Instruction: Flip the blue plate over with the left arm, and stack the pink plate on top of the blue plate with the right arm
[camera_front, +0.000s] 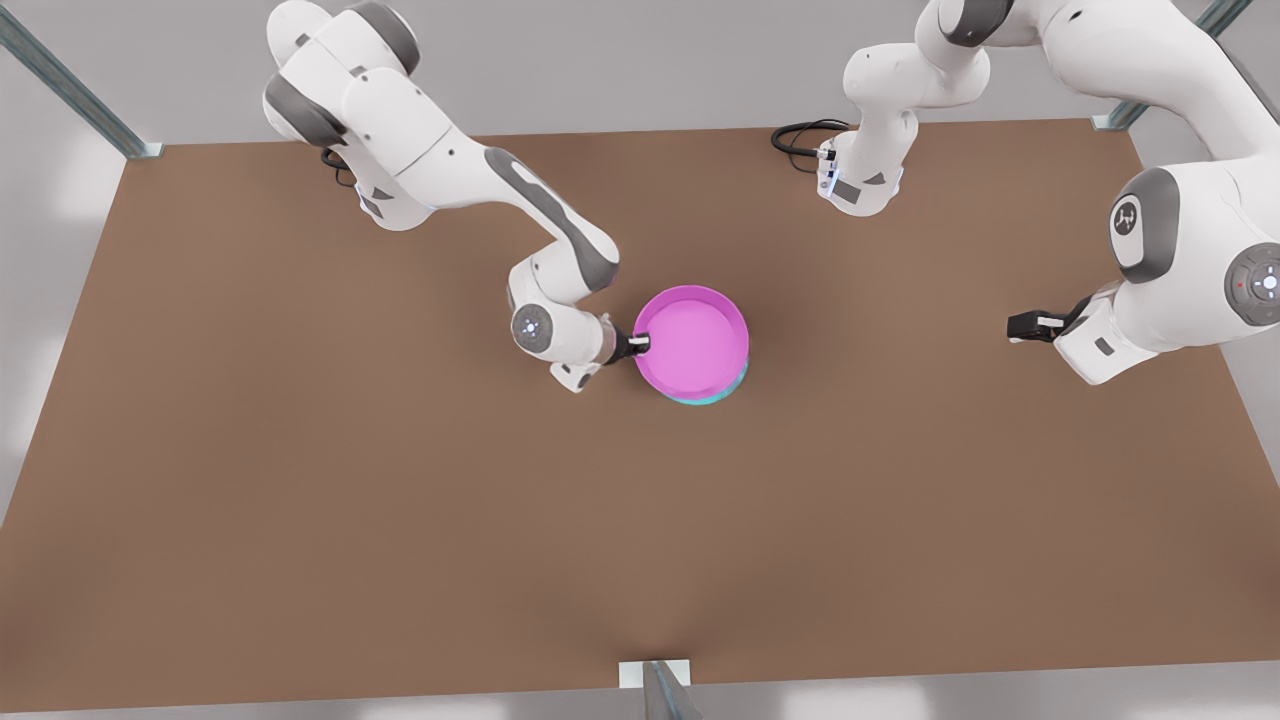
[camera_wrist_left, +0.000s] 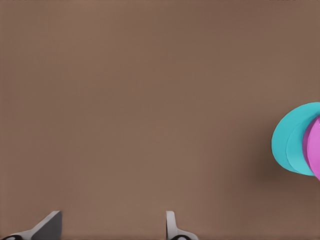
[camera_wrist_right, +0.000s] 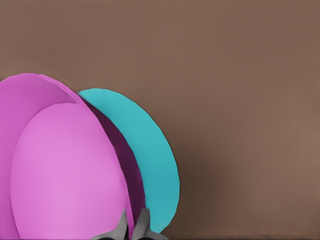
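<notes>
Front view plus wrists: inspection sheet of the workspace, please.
Surface: brown table, plain and flat.
Job's things: pink plate rim-up over blue plate, which peeks out beneath.
Clutter: nothing seen.
Grippers: right gripper, jaws shut on the pink plate's rim; left gripper waits apart, jaws open.
Cables: black cable loops by the arm bases.
Surroundings: metal frame posts at the table corners.

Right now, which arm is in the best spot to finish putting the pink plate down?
The right arm: the right gripper pinches the rim of the pink plate, already over the blue plate. The left gripper waits far off.
</notes>
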